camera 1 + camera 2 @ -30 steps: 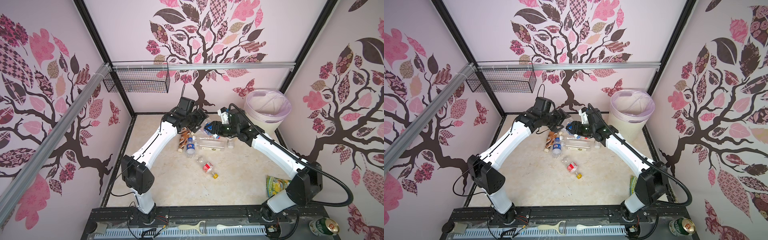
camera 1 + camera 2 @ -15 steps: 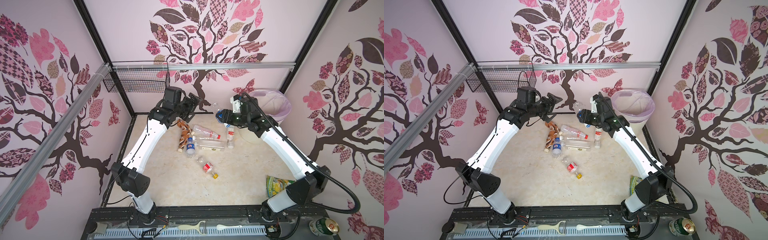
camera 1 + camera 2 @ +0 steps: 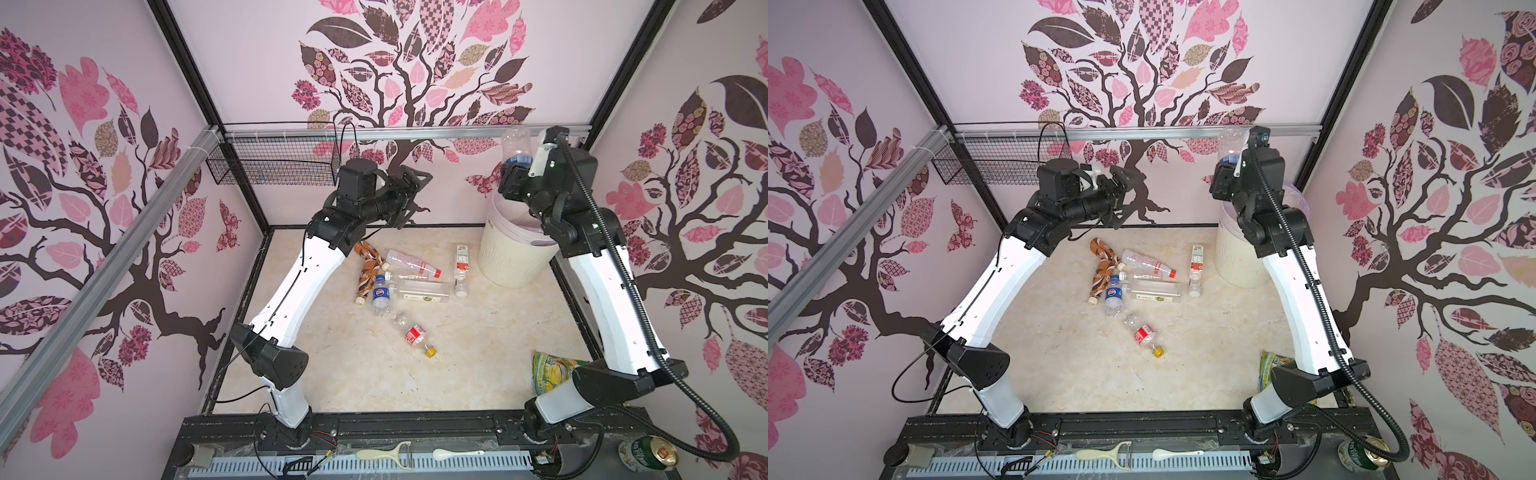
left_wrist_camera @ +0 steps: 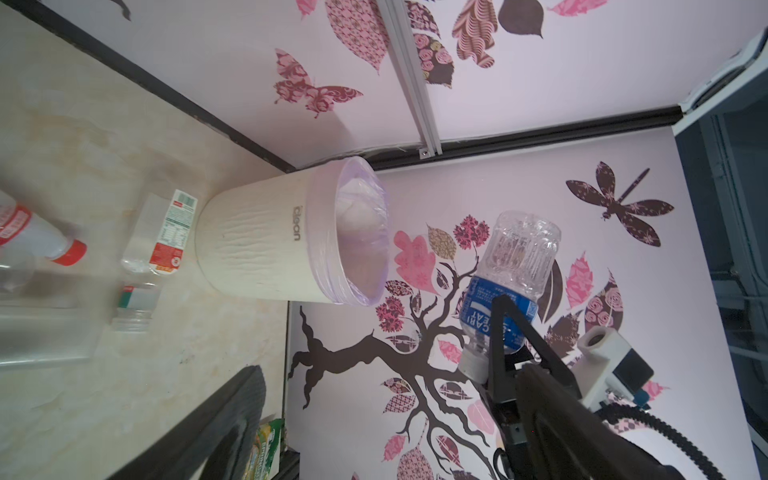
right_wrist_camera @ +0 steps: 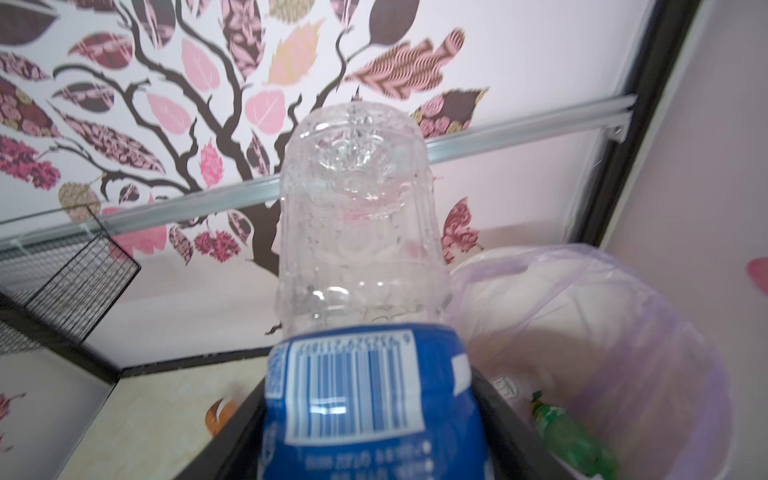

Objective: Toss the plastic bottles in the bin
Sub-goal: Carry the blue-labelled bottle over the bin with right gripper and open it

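High up, the right gripper (image 3: 517, 163) pinches a clear bottle (image 3: 515, 141) around its blue label (image 4: 478, 305), with the jaws half closed against the plastic, the cap end down and the ribbed base up. White letters "CARI" and "EAT" can be read on that label in the left wrist view, and a barcode shows in the right wrist view. The bottle hangs above the bin (image 3: 509, 262), just to one side of its mouth, where the lilac liner (image 5: 623, 299) opens; a green bottle (image 5: 569, 436) lies inside. The bin's side bears a grey word that looks like "iclean". The left gripper (image 3: 413, 195) is spread wide and holds nothing, raised near the back wall and well apart from the bin. Below it, the other bottles (image 3: 411, 266) lie scattered on the floor (image 3: 353, 374), one of them a Pepsi bottle (image 3: 380, 293).
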Tool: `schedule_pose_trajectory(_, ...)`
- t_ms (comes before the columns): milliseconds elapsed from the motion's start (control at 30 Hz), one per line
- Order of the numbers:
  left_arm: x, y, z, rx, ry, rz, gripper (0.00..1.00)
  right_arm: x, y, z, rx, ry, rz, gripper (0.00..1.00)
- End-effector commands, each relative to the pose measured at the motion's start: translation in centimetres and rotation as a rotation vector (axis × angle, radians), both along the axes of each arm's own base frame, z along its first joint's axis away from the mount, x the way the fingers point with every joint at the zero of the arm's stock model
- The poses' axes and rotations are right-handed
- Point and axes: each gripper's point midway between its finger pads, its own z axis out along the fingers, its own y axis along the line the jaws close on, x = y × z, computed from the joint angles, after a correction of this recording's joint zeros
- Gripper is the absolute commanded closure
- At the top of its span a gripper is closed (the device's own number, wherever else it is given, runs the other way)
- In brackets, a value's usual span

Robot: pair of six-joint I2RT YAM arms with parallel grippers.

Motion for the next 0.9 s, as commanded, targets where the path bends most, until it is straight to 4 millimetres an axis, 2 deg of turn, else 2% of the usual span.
schedule_pose_trajectory(0,-0.6,-1.2,2.3,-0.031,-0.082,-0.047,0.02,-2.5,-3.5,5.8,-0.082,-0.159,-0.171,0.46)
schedule_pose_trajectory(67,-0.7,-1.4,2.0,-0.032,-0.068,-0.057,0.02,-2.3,-4.0,6.3,-0.121,-0.177,-0.208,0.46)
schedule_pose_trajectory(133,-0.8,-1.5,1.7,-0.03,-0.059,-0.068,0.02,-1.2,-4.4,5.5,-0.164,-0.153,-0.246,0.46)
schedule_pose_trajectory(200,-0.7,-1.6,1.4,-0.028,-0.051,-0.076,0.02,0.8,-5.3,3.0,-0.171,-0.09,-0.279,0.46)
schedule_pose_trajectory(267,-0.5,-1.6,1.0,-0.028,-0.036,-0.082,0.02,3.5,-6.6,-1.4,-0.159,0.019,-0.314,0.45)
schedule_pose_trajectory(333,-0.4,-1.6,0.6,-0.03,-0.019,-0.088,0.02,5.9,-7.6,-5.8,-0.141,0.141,-0.336,0.35)
schedule_pose_trajectory(367,-0.3,-1.4,0.4,-0.03,-0.012,-0.088,0.02,7.0,-8.1,-8.4,-0.143,0.216,-0.351,0.26)
schedule_pose_trajectory(467,-0.3,-1.2,-0.6,-0.018,0.008,-0.085,0.02,8.3,-8.8,-10.7,-0.138,0.3,-0.388,0.01)
schedule_pose_trajectory(533,-0.3,-0.9,-1.1,-0.013,0.018,-0.084,0.02,8.4,-9.0,-10.4,-0.129,0.299,-0.403,0.0)
schedule_pose_trajectory(633,-0.5,-0.6,-2.2,-0.003,0.043,-0.078,0.02,7.8,-8.7,-8.7,-0.081,0.25,-0.387,0.0)
schedule_pose_trajectory(867,-0.8,-0.2,-3.6,0.025,0.077,-0.073,0.02,6.5,-7.9,-7.2,-0.01,0.22,-0.336,0.0)
